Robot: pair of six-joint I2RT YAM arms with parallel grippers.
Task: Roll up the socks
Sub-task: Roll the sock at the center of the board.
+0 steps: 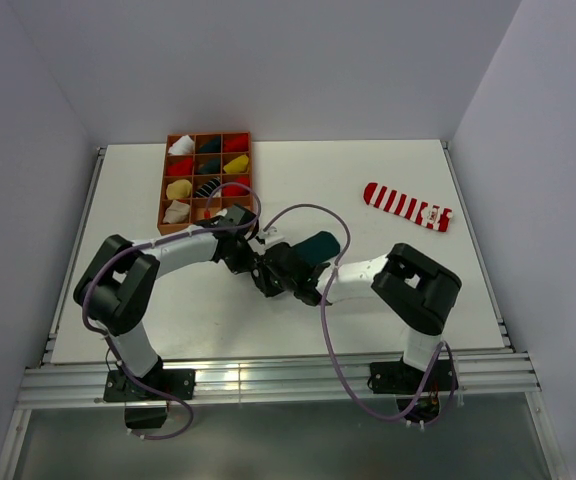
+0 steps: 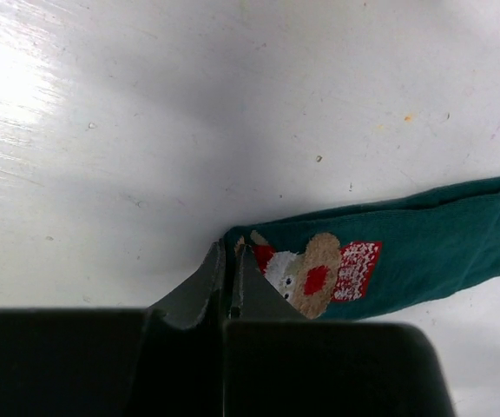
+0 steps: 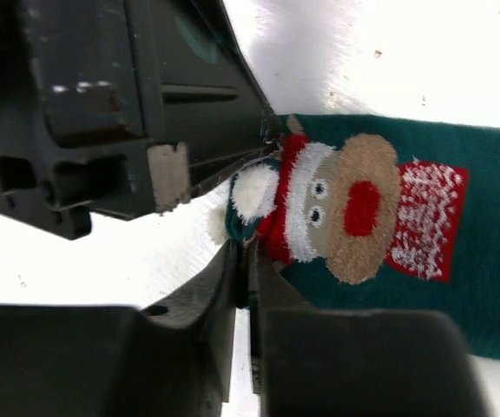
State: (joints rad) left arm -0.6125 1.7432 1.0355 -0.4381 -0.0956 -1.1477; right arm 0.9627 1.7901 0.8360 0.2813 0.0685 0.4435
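A dark green sock [image 1: 320, 244] with a reindeer figure lies on the white table at the centre. Both grippers meet at its near end. In the left wrist view my left gripper [image 2: 230, 253] is pinched shut on the corner of the green sock [image 2: 432, 239]. The right wrist view has my right gripper [image 3: 248, 254] closed on the green sock's [image 3: 467, 295] edge beside the figure's white pompom, and the left gripper's dark body [image 3: 146, 113] sits close above it. A red-and-white striped sock [image 1: 406, 205] lies flat at the right rear, away from both arms.
A brown compartment box [image 1: 165, 190] with rolled bundles in red, yellow, white and dark colours stands at the left rear, just behind the left arm. Purple cables loop over both arms. Grey walls close in the table on three sides.
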